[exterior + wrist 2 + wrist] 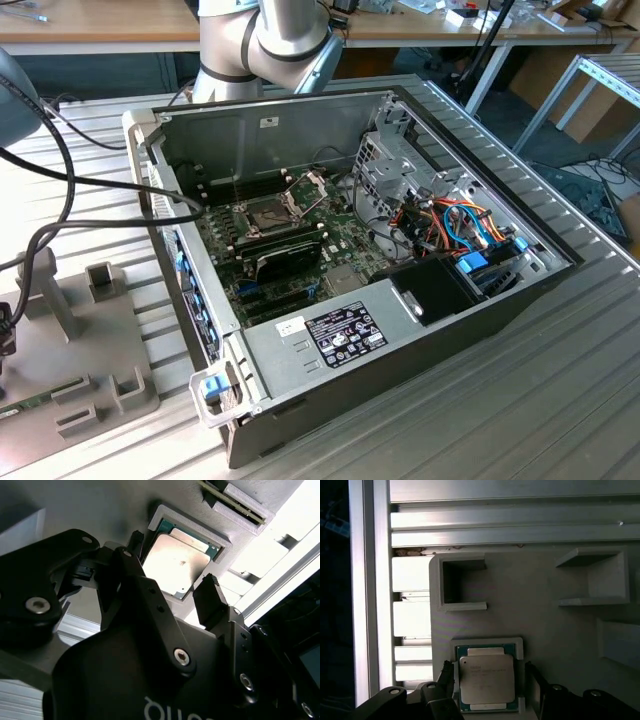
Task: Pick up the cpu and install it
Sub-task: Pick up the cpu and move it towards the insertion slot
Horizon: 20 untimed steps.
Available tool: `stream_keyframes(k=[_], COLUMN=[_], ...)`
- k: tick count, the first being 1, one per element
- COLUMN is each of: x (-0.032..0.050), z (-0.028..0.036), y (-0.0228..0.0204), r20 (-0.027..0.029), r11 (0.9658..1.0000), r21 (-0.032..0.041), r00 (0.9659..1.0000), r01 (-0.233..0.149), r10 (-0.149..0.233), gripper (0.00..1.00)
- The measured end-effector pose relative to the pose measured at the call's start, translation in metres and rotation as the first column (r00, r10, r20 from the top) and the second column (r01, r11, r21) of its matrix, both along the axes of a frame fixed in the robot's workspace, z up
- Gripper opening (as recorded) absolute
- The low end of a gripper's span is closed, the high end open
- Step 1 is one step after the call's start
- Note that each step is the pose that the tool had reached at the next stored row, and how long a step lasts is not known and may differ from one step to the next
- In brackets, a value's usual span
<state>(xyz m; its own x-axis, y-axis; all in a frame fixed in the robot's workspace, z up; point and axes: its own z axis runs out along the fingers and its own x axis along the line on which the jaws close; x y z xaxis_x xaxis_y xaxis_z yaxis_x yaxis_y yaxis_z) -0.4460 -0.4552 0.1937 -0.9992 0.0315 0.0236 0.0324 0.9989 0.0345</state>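
Poised wrist-down over a pale grey moulded plastic fixture (545,610), camera side looking squarely onto it. Straddles the cpu (486,682), a small flat square chip with a dull silver-grey metal lid on a green board, with the black two-fingered gripper (488,671) spread wide. One of the black fingertips (446,672) to each side of the chip, no contact to be made out on either edge, nothing held.

Same in the second wrist view: gripper (173,560) parted, cpu (181,567) lying flat in a shallow raised-rim pocket (159,516) directly between the pads. Seated in that pocket, judging by the snug rim, to fix its position and square its edges to the pads for a clean side pinch.

Beyond the fingertips, more grey fixture, then a ribbed aluminium table (510,520).

Well away from the hand, in the exterior view, an open black desktop computer case (250,135), with its dark square socket (268,213) bared and a shiny hinged metal retention frame (310,185) tipped up, presumably to leave the seat free for the chip. Behind the case, the base joints of a grey tubular arm (270,40).
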Motion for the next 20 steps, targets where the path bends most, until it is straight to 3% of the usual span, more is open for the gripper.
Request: stream_keyframes(k=[13,20], x=[0.0,0.0], z=[-0.0009,-0.0015], y=[0.0,0.0], r20=[0.0,0.0001], r11=[0.9977,0.9976], r21=[-0.0011,-0.0012], r00=[0.9977,0.9976], r01=[-0.067,-0.07], r10=[0.067,0.07], gripper=[0.68,0.68])
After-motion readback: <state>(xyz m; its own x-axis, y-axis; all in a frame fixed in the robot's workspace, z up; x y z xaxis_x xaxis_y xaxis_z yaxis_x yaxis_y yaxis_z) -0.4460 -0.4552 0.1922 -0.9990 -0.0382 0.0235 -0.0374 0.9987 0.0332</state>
